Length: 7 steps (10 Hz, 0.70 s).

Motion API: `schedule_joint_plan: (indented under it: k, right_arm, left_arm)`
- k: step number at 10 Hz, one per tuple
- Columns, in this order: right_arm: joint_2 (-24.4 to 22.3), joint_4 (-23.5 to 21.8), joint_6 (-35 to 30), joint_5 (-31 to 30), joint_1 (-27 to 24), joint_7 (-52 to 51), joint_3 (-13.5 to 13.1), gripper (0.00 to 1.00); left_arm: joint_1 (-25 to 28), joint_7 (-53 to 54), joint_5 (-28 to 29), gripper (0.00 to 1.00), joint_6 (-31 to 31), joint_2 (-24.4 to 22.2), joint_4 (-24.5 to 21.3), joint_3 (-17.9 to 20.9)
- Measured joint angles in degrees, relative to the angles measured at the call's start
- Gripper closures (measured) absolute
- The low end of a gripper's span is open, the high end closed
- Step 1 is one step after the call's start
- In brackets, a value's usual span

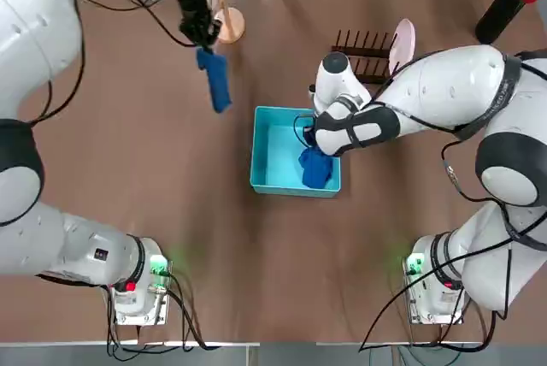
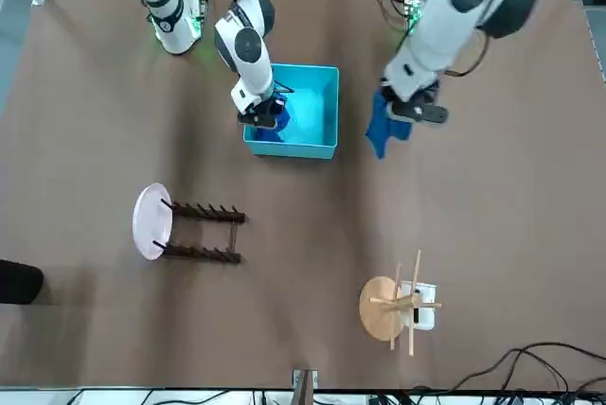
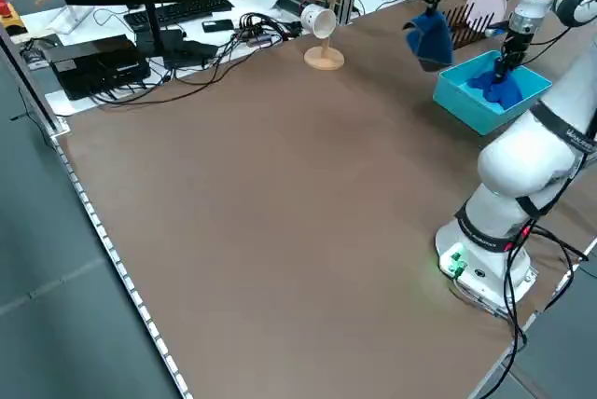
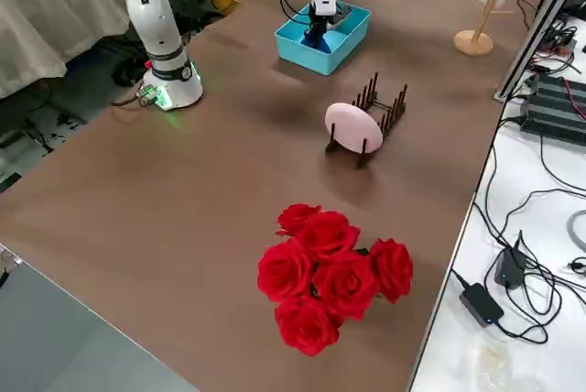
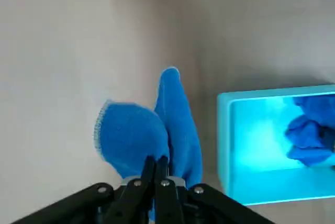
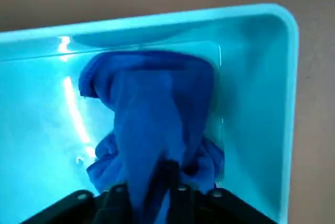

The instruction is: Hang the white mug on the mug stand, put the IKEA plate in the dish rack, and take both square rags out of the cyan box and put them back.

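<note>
Apparently the white mug (image 3: 319,21) is already on the mug stand (image 3: 325,56), seen from the left side. Up front, the IKEA plate (image 2: 152,221) stands in the dish rack (image 2: 206,252). Through the left wrist view, the left end effector (image 5: 156,162) clenches one rag (image 5: 137,135) outside the cyan box (image 5: 224,145). In the right wrist view, the right end effector (image 6: 157,174) pinches the other rag (image 6: 157,103) inside it. Returning both probably remains.

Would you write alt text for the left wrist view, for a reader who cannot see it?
The left gripper, shut on a blue rag, holds it beside a bright cyan box. A second blue rag lies crumpled inside the box, above a brownish-grey tabletop.
</note>
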Motion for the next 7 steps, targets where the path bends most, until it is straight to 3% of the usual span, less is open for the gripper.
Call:
schedule_joint_plan:
  k: [1,4,7]
  right_arm:
    - [-0.53,0.78,-2.07,0.0,-0.18,0.04,-0.23,0.96]
    - [-4.13,6.46,-14.57,0.0,-3.47,-0.09,-0.7,0.96]
    - [-8.02,14.1,-28.01,-0.01,-8.98,-2.86,-0.86,0.96]
  left_arm:
    - [0.03,-3.8,-0.02,0.97,2.94,1.44,0.24,-2.96]
    - [-0.03,-12.21,-0.02,0.97,9.78,7.01,0.62,-10.68]
    - [-0.58,-15.67,1.62,0.97,11.52,13.08,0.64,-15.15]
